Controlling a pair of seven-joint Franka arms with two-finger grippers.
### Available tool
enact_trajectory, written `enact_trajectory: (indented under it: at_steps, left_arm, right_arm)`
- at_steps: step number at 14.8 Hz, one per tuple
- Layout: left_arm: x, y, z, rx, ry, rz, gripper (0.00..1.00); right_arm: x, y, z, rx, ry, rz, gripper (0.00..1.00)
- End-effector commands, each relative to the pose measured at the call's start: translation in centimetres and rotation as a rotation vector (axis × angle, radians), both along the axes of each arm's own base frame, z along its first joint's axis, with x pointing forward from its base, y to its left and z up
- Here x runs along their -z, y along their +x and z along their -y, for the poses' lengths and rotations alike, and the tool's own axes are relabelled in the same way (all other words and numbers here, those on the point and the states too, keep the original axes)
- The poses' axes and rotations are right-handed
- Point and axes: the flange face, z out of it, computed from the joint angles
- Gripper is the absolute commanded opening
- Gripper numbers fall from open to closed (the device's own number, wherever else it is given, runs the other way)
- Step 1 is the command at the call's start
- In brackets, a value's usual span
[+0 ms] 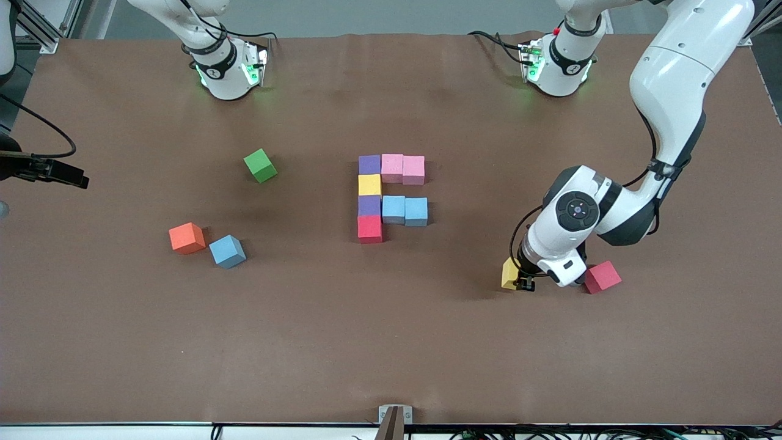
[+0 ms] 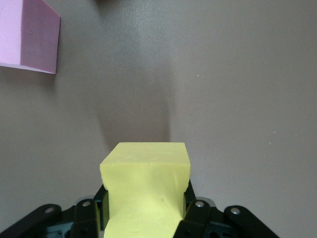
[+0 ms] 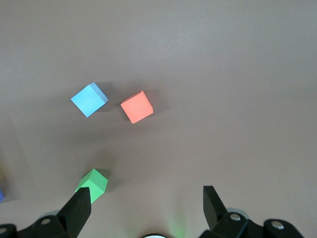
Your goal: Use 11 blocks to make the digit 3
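yellow block [image 2: 146, 188] pinched between left gripper [image 1: 524, 282] fingers; right gripper [image 3: 147, 208] fingers spread, waiting

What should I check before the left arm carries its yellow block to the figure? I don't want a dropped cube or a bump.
1. Grip: left gripper fingers shut on the yellow block: ok.
2. Block lifted off the table: ok.
3. Loose red block beside the gripper, apart from it: ok.
4. Spot next to the red block in the figure free: ok.
5. Right gripper open, waiting high above the table, off the route: ok.
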Motion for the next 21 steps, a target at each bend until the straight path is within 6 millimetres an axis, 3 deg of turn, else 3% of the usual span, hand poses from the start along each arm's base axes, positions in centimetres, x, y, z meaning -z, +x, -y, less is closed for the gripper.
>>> enact_trajectory:
  at_steps: [1,2,7,14,18,21]
  left_arm:
    - [-0.3,0.3,0.0,-0.012,-0.008,-0.01,0.41]
    - [-0.3,0.2,0.0,-0.012,-0.007,-0.011,0.41]
    - [-0.5,0.3,0.0,-0.014,-0.007,-0.008,0.41]
    - [-0.5,0.2,0.3,-0.012,-0.009,-0.007,0.41]
    - [-0.4,0.2,0.3,-0.012,-0.008,-0.01,0.41]
    - [-0.4,0.2,0.3,-0.009,-0.007,-0.009,0.41]
  right_arm:
    - [-0.2,0.0,-0.8,-0.029,0.007,0.001,1.0]
    - [-0.5,0.1,-0.9,-0.033,0.006,0.007,1.0]
    - [-6.1,-0.5,-2.1,-0.051,0.004,0.061,1.0]
    - [-5.7,-1.5,-3.7,-0.089,0.018,-0.024,1.0]
    - [-8.4,-1.9,-5.1,-0.123,0.025,0.034,1.0]
    - [-8.4,-2.6,-6.0,-0.137,0.033,-0.019,1.0]
